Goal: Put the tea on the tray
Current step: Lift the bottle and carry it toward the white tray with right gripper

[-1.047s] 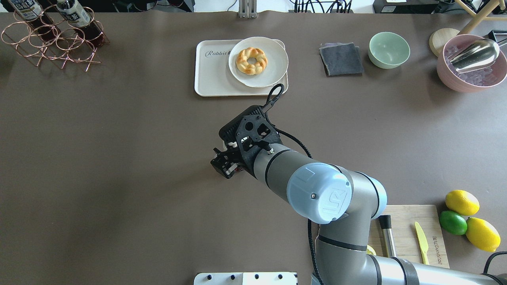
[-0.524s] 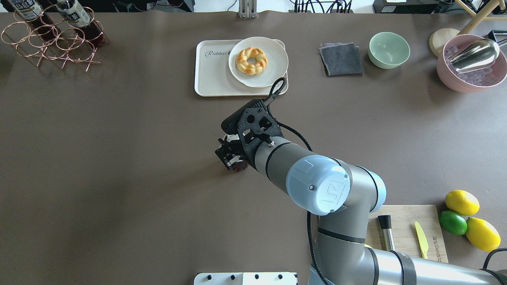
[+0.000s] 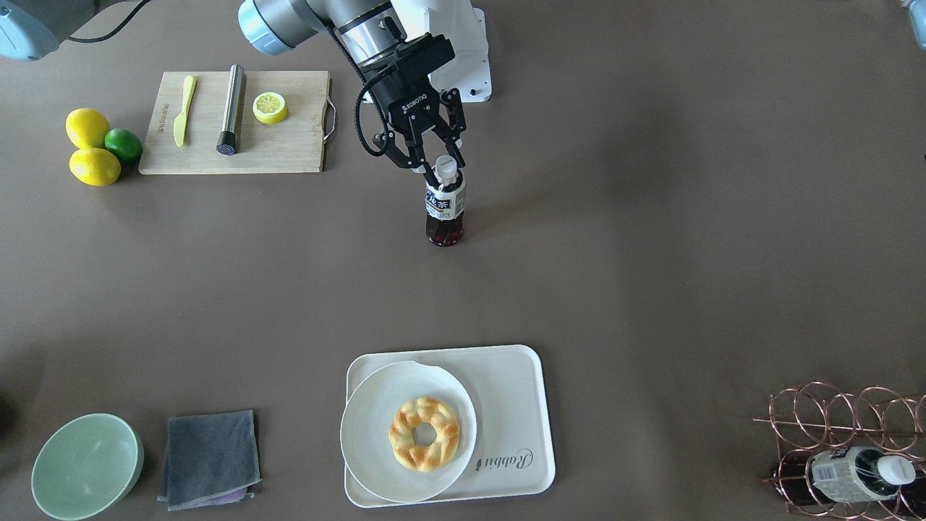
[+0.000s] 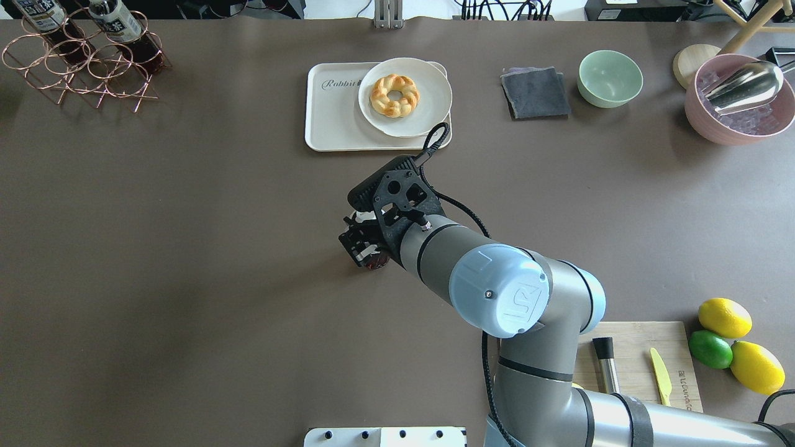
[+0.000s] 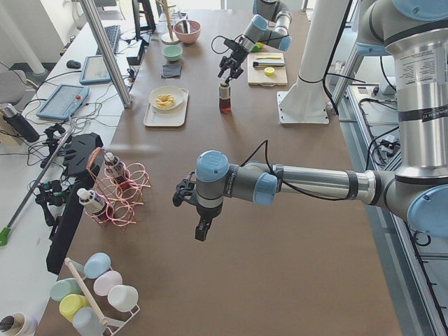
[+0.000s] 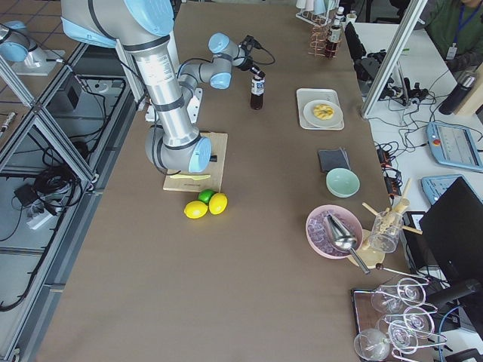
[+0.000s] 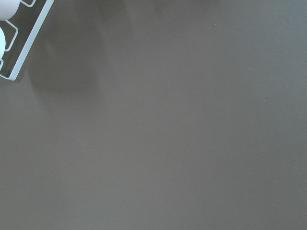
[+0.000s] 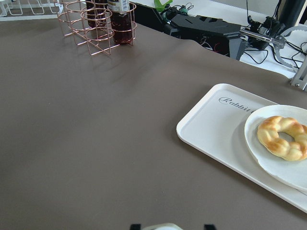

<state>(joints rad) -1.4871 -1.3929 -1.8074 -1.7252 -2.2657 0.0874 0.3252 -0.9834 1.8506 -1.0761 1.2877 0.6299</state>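
The tea (image 3: 444,206), a small clear bottle of dark reddish liquid with a white cap, stands upright on the brown table, mid-table and well short of the tray. It also shows in the overhead view (image 4: 376,261). My right gripper (image 3: 441,165) hangs over it, jaws half shut, straddling the cap and closing on it; the right wrist view shows the cap between the two fingertips (image 8: 135,226). The cream tray (image 3: 517,405) with "Rabbit" print lies across the table from me. My left gripper (image 5: 199,231) shows only in the exterior left view, low over bare table; I cannot tell whether it is open or closed.
A white plate (image 3: 362,434) with a braided bread ring covers half the tray. A copper wire rack (image 4: 81,68) holding like bottles stands at the far left. Cutting board (image 3: 289,145), lemons and lime (image 3: 94,148), green bowl (image 3: 87,463) and grey cloth (image 3: 210,456) lie on my right side.
My right gripper has shifted a little toward the tray, and the bottle's dark lower part now shows beneath it. Almost nothing moved in the last half second.
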